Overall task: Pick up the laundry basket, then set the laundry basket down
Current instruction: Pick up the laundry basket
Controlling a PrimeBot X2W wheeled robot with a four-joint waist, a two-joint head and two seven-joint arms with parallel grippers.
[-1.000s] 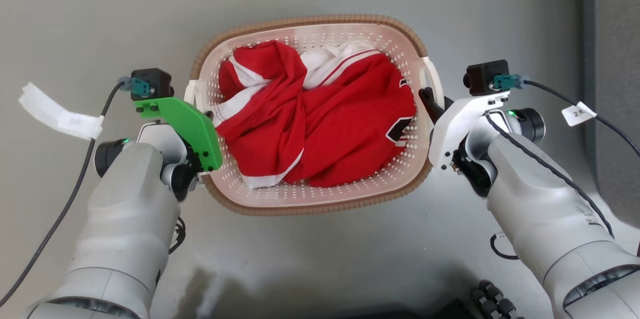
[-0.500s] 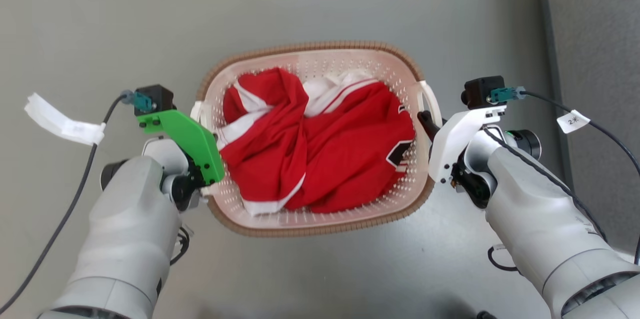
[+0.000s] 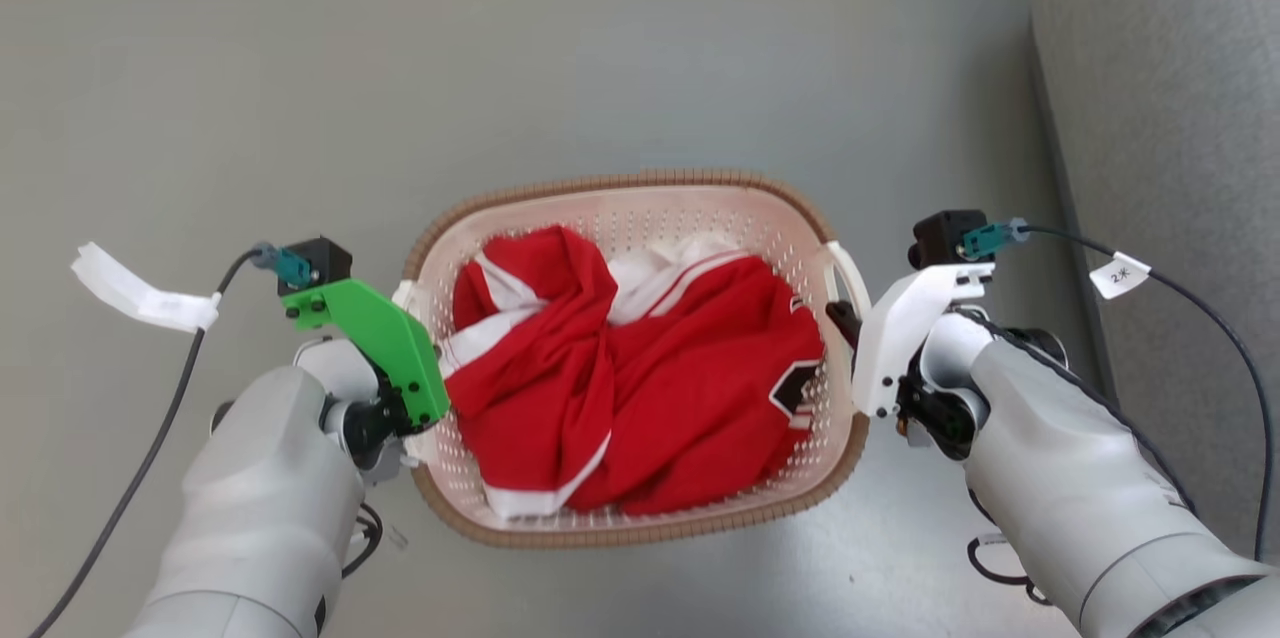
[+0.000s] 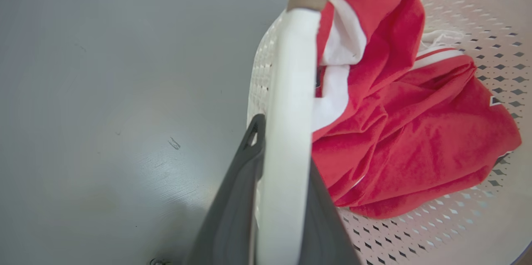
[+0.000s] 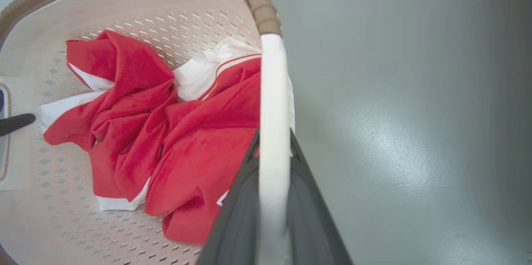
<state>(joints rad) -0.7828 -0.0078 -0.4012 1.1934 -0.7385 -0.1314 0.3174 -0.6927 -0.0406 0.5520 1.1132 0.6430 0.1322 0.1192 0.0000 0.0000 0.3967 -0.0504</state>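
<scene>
The laundry basket, cream perforated plastic with a brown woven-look rim, sits between my two arms in the head view. A crumpled red and white garment lies in it. My left gripper is shut on the basket's white left handle, one dark finger on each side. My right gripper is shut on the white right handle in the same way. In the head view a green mount covers the left fingers, and one dark right finger shows by the handle. Whether the basket touches the floor cannot be told.
Grey floor lies all around the basket. A large grey upholstered block stands along the right side, close to my right arm. Cables with white tags hang from both wrists.
The head camera has moved: the basket and both arms now sit lower in the picture, and more of the grey block shows. Both grippers stay shut on the handles.
</scene>
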